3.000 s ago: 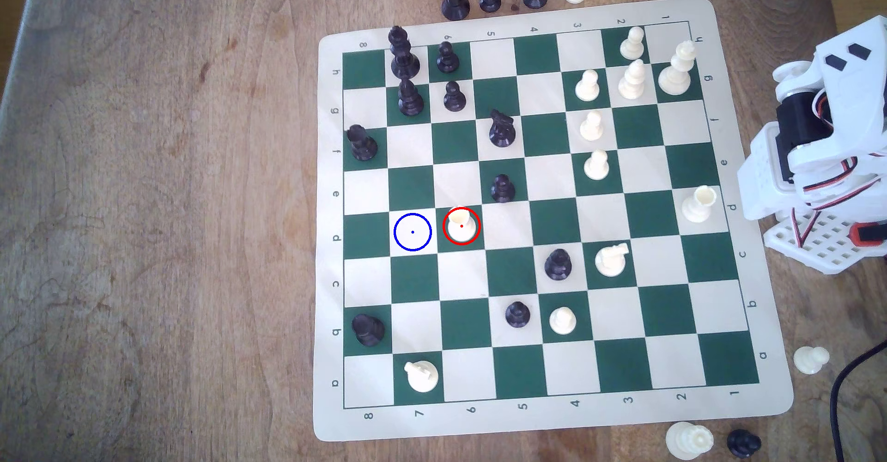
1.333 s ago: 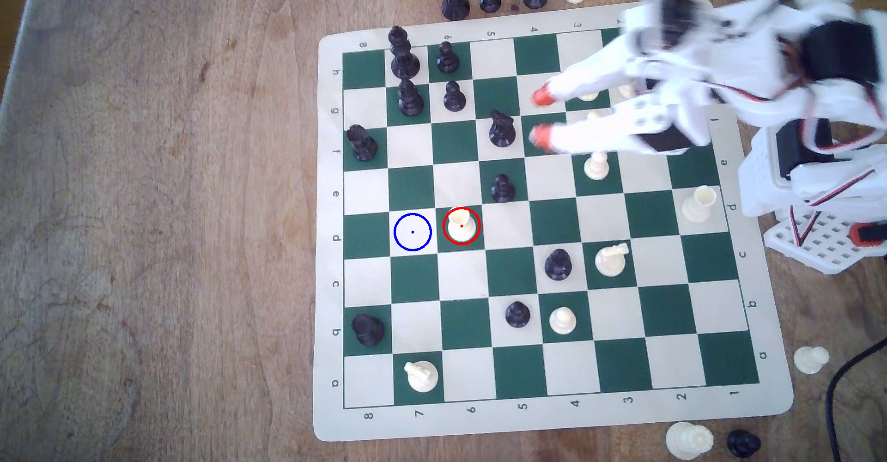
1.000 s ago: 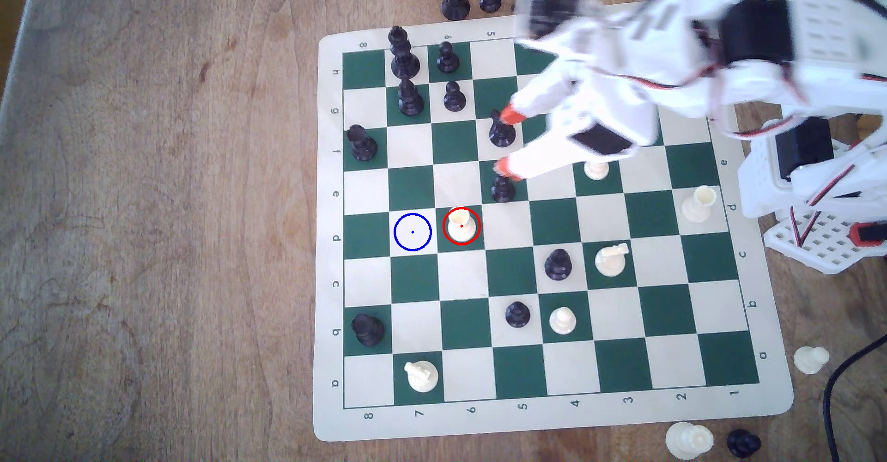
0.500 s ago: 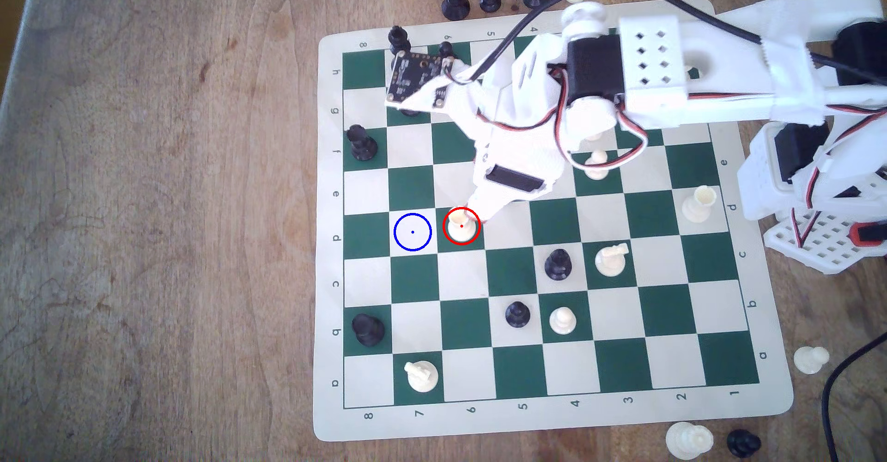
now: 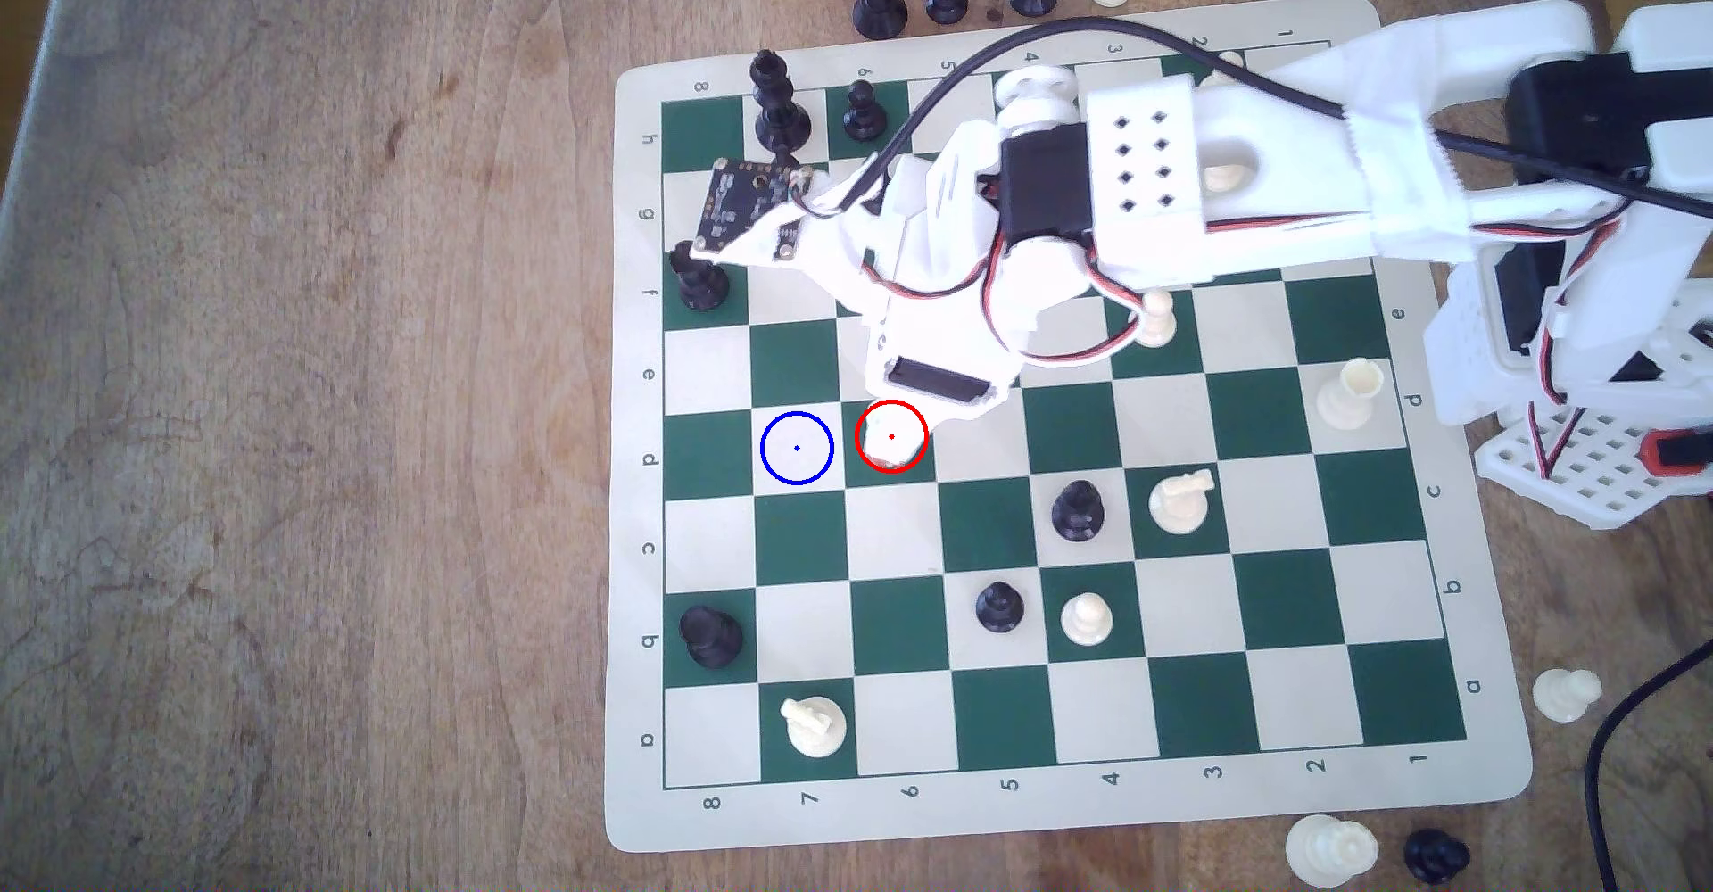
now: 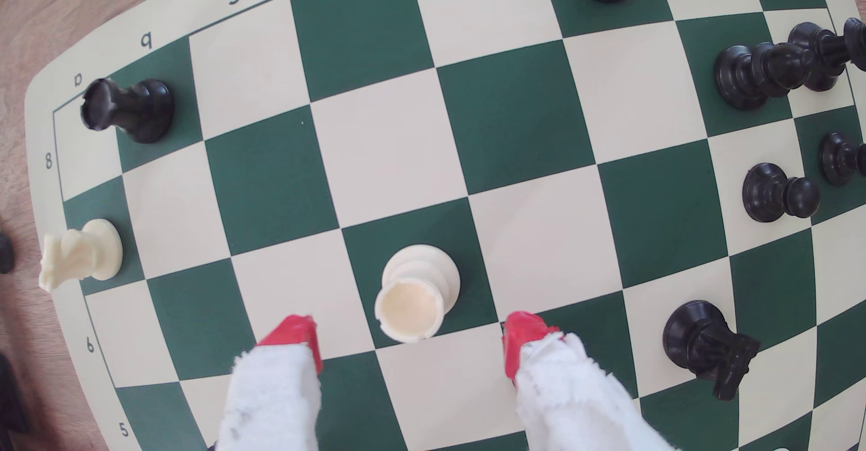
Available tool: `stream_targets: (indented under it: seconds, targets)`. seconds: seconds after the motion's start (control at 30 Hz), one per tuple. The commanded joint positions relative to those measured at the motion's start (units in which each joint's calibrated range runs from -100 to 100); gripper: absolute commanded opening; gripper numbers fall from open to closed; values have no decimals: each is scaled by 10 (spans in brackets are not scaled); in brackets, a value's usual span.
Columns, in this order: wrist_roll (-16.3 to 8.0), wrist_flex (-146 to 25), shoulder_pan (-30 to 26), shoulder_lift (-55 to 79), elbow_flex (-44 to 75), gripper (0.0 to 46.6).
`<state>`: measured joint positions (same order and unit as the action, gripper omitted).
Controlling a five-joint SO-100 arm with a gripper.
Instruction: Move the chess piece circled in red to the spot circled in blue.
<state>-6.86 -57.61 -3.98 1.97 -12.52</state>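
The chess piece, a cream rook (image 6: pixel 414 291), stands upright on a green square. In the exterior view a red ring marks it and my gripper covers most of the rook (image 5: pixel 887 459). My gripper (image 6: pixel 407 338) is open. Its red fingertips (image 6: pixel 293 338) sit one on each side of the rook's rim, near it and apart from it. The exterior view has the gripper (image 5: pixel 897 433) reaching in from the right, right above the red ring. The spot (image 5: pixel 797 447) is a bare cream square with a blue ring, one square toward the exterior view's left of the rook.
A black knight (image 6: pixel 707 343) stands close beside one finger. A black pawn (image 5: pixel 1078 510) and a cream knight (image 5: pixel 1179 503) stand to the exterior view's right of the rook. A black rook (image 5: pixel 700 279) and several black pieces crowd the board's upper left. Spare pieces line the table beyond the board.
The arm swung from the board's right side across to the ringed rook and lowered. Its open fingers now straddle the rook. No piece has moved.
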Motion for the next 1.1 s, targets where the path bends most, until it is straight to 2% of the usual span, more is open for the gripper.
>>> stream_targets:
  seconds: [0.0,0.8,1.07]
  targets:
    - [1,13,-2,7,54,211]
    - [-2,36,-16,67,75,186]
    - [0,36,-20,69,73,113]
